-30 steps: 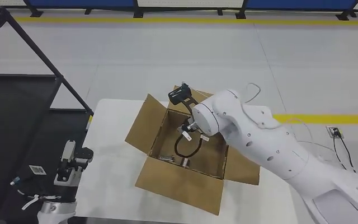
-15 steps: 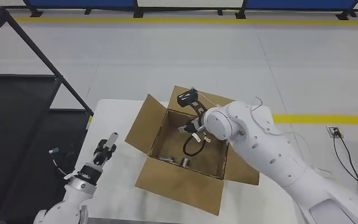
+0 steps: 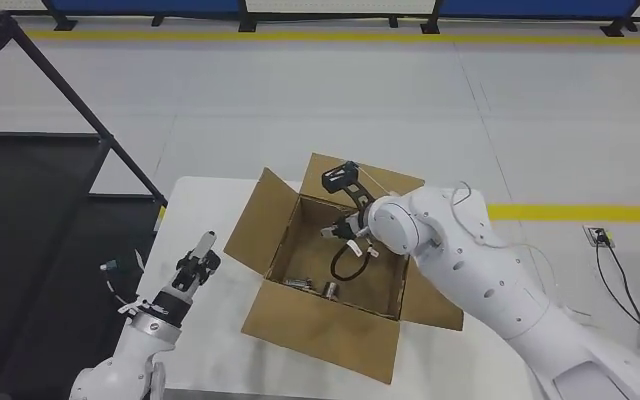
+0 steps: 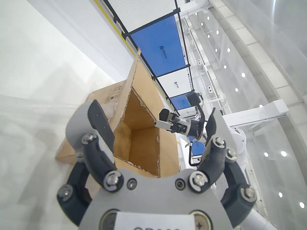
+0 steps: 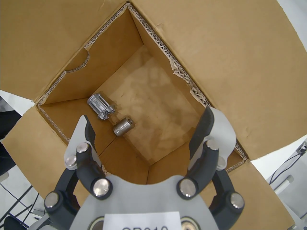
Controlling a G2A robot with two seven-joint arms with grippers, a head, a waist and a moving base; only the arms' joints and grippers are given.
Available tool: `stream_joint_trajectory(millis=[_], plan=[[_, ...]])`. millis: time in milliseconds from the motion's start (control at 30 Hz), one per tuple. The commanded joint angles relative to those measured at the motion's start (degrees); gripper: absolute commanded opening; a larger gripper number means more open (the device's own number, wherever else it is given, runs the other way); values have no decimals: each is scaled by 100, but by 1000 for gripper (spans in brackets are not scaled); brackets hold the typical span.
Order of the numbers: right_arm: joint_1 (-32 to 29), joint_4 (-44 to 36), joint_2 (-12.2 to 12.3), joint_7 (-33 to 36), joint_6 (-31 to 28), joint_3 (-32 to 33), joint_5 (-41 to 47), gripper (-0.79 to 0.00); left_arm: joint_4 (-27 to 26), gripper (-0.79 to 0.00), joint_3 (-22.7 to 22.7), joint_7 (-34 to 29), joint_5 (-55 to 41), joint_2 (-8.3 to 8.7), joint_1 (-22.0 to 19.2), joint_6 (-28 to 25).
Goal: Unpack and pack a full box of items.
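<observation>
An open cardboard box [image 3: 310,333] stands on the white table [image 3: 200,215] with its flaps spread. On its floor lie a ribbed silver cylinder with a flange [image 5: 100,106] and a plain metal sleeve [image 5: 123,126]; from above they show small near the front wall [image 3: 331,290]. My right gripper [image 5: 146,117] hangs above the box opening [image 3: 337,231], open and holding nothing. My left gripper [image 4: 153,113] is open and empty over the table left of the box [image 3: 203,252], facing the box's side [image 4: 144,144].
A black metal frame [image 3: 60,90] and a dark surface border the table's left edge. The box's outer flaps [image 5: 215,37] reach out on all sides, the back one past the table's far edge. Bare tabletop lies left of and in front of the box.
My left arm has come up from the table's left edge and swung towards the box. My right gripper has shifted slightly right over the opening.
</observation>
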Motion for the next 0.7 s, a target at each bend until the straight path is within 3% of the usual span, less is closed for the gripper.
stream_joint_trajectory(millis=[0, 300, 333, 367, 400, 433, 600, 667], plan=[[-97, -76, 29, -26, -19, 111, 20, 0, 176, 0, 19, -126, 240, 31, -159, 36], [-706, -612, 234, -3, -25, 606, -269, 0, 821, 0, 264, -216, 754, 107, -676, 111], [-764, -672, 253, 10, -29, 658, -299, 0, 841, -206, 273, -226, 779, 115, -690, 93], [-816, -726, 270, 29, -38, 704, -332, 0, 846, -345, 294, -245, 808, 123, -693, 74], [-861, -774, 284, 46, -47, 745, -361, 0, 840, -468, 316, -300, 819, 131, -691, 46], [-900, -816, 296, 63, -56, 782, -387, 0, 831, -536, 320, -330, 827, 140, -683, 34], [-1025, -905, 324, 105, -137, 932, -437, 0, 748, -622, 377, -417, 988, 180, -615, 25], [-1054, -892, 328, 98, -205, 984, -446, 0, 721, -717, 397, -397, 1002, 192, -582, 43]])
